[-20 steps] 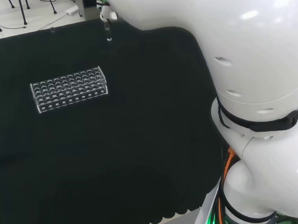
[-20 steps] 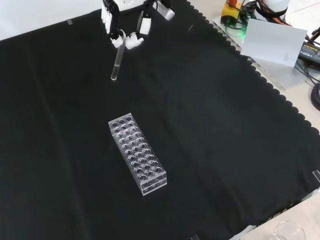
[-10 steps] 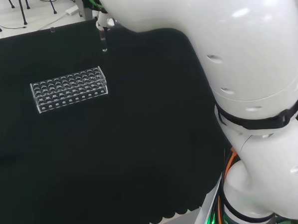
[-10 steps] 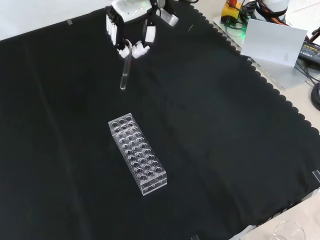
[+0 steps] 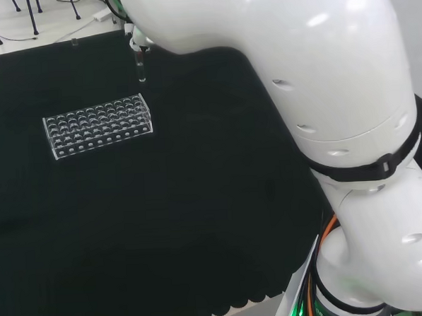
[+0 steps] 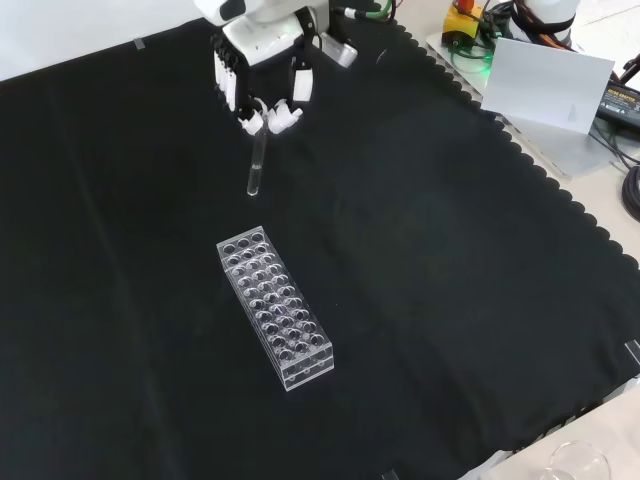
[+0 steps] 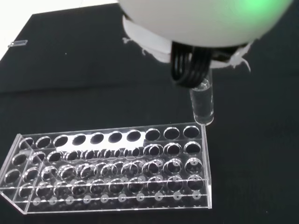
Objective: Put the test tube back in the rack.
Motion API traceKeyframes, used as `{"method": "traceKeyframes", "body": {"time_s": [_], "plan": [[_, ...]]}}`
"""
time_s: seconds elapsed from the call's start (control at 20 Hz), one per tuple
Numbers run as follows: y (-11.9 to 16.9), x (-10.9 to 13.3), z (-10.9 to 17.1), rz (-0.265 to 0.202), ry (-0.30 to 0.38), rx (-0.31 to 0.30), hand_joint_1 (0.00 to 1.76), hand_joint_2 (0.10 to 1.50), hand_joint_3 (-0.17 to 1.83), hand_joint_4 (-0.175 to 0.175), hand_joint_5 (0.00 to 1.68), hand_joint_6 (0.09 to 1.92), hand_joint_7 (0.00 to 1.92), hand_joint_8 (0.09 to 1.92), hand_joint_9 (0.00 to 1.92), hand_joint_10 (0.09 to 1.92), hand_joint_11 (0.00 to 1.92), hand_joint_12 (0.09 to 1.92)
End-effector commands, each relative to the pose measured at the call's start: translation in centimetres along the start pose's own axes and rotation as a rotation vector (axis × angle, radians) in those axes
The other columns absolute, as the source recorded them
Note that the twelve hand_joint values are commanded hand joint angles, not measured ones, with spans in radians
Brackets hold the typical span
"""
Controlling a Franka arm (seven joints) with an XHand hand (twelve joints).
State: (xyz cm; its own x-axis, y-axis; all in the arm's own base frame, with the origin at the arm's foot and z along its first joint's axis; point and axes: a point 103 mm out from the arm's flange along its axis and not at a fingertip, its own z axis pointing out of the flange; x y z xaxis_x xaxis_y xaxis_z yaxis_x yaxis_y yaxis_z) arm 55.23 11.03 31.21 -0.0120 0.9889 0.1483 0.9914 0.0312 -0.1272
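Observation:
A clear glass test tube [image 6: 256, 166] hangs upright below the hand [image 6: 262, 78], whose fingertips [image 6: 270, 118] pinch its top end. The tube [image 5: 141, 67] is in the air, beyond the rack's far end in the front view. The clear plastic rack [image 6: 275, 306] with its many holes lies flat on the black cloth, and every hole I can see is empty. In the wrist view the tube [image 7: 202, 103] hangs just past the rack [image 7: 112, 168], close to one end of its far row. In the head view the rack [image 5: 99, 125] lies left of and below the tube.
A white sheet on a grey board [image 6: 548, 82] and a yellow and red box [image 6: 462, 24] lie off the cloth's far right corner in the front view. A round glass vessel [image 6: 578, 464] stands at the cloth's bottom right edge. The arm's big white links [image 5: 322, 124] take up the head view's right.
The hand has carried the tube toward the rack: down and a little right in the front view, left and down in the head view. The rack has stayed put.

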Motion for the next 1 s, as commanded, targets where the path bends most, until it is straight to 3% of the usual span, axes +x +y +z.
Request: {"method": "traceKeyframes", "body": {"time_s": [0.05, 1.0], "plan": [[0.7, 0.0, 1.6, 0.005, 0.002, 0.031, 1.44, 0.48, 0.90, -0.175, 1.31, 0.67, 1.42, 0.66, 1.30, 0.70, 1.23, 1.04], [2.2, 0.8, 4.7, -0.004, 0.037, 0.088, 1.44, 0.48, 0.90, -0.175, 1.31, 0.67, 1.42, 0.66, 1.30, 0.70, 1.23, 1.04]]}}
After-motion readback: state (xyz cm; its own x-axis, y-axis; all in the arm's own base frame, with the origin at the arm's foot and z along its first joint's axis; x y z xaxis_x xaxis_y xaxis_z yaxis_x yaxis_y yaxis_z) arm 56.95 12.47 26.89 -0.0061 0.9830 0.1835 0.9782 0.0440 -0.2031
